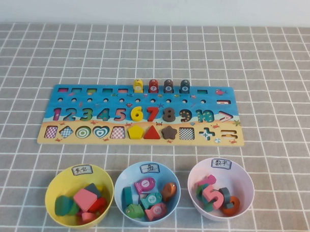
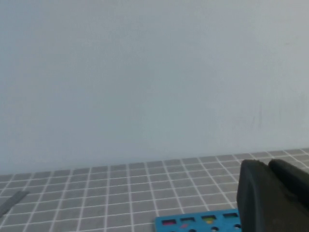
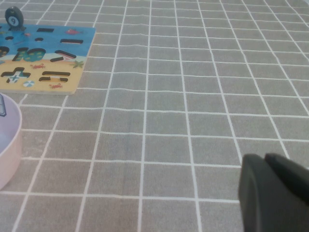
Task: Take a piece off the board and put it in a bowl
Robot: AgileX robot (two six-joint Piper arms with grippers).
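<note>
The pink 5 (image 1: 215, 195) lies in the pale pink bowl (image 1: 244, 176) at the front right, among other number pieces. The board (image 1: 64, 90) lies flat in the middle of the table; its 5 slot is empty and the yellow 6 and red 7 sit in theirs. Neither arm shows in the high view. My left gripper (image 2: 267, 165) is shut and empty, raised beyond the board's corner (image 2: 193, 223). My right gripper (image 3: 264, 157) is shut and empty, low over bare cloth to the right of the board (image 3: 43, 53) and the pink bowl's rim (image 3: 10, 145).
A yellow bowl (image 1: 56, 180) with shape pieces stands at the front left and a light blue bowl (image 1: 123, 177) with fish pieces in the middle. Several pegs (image 1: 161, 86) stand on the board's back row. A grey checked cloth (image 1: 278, 74) covers the table.
</note>
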